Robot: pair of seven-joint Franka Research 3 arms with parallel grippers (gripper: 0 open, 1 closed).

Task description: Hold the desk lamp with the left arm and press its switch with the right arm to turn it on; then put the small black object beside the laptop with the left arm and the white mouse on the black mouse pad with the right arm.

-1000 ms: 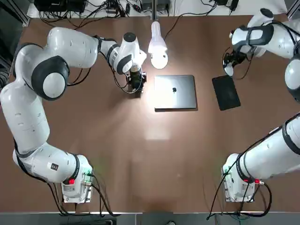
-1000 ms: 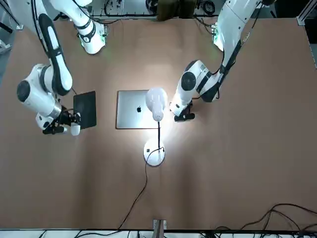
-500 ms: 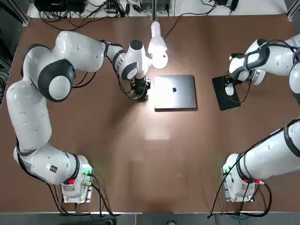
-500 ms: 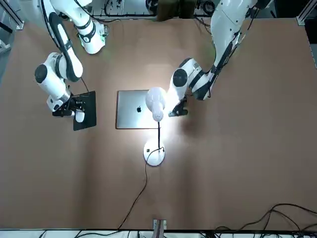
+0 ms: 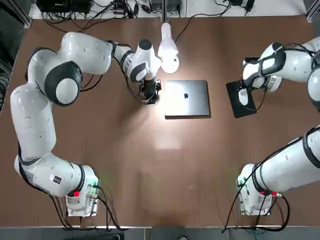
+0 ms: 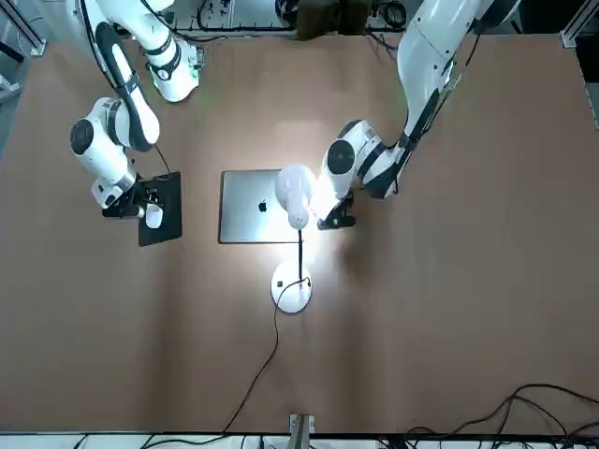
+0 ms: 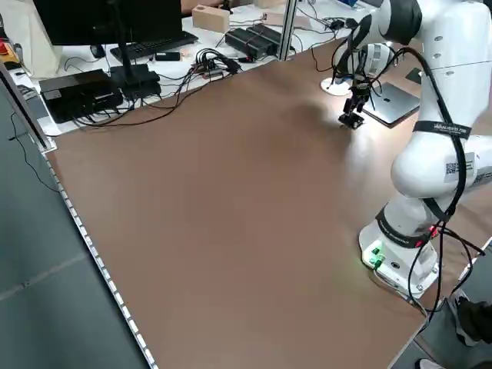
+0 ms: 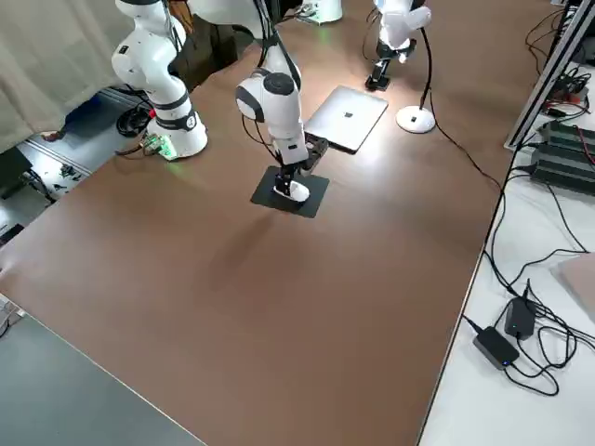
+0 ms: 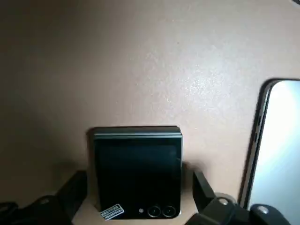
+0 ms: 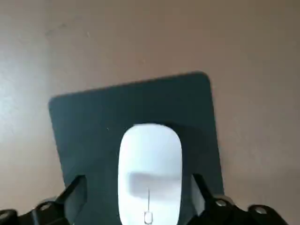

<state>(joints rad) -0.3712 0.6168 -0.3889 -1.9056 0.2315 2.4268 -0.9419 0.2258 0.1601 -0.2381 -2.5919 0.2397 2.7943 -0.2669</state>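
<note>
Shifted onto flat black pad [image 10: 93, 122]: smooth, glossy, oval white mouse [image 10: 150, 164].

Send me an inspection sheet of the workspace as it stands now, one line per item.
Surface: brown tabletop, nothing seen spilled
Lamp: head lit, standing on its round base
Laptop: closed
Black object: beside the laptop
Mouse: on the black pad, white
Left gripper: jaws open around the black object
Right gripper: jaws open around the mouse
Clutter: tangled black cables at the table's edge
Cables: lamp cord runs off the table edge
Surroundings: monitor and keyboard beyond the table
</note>
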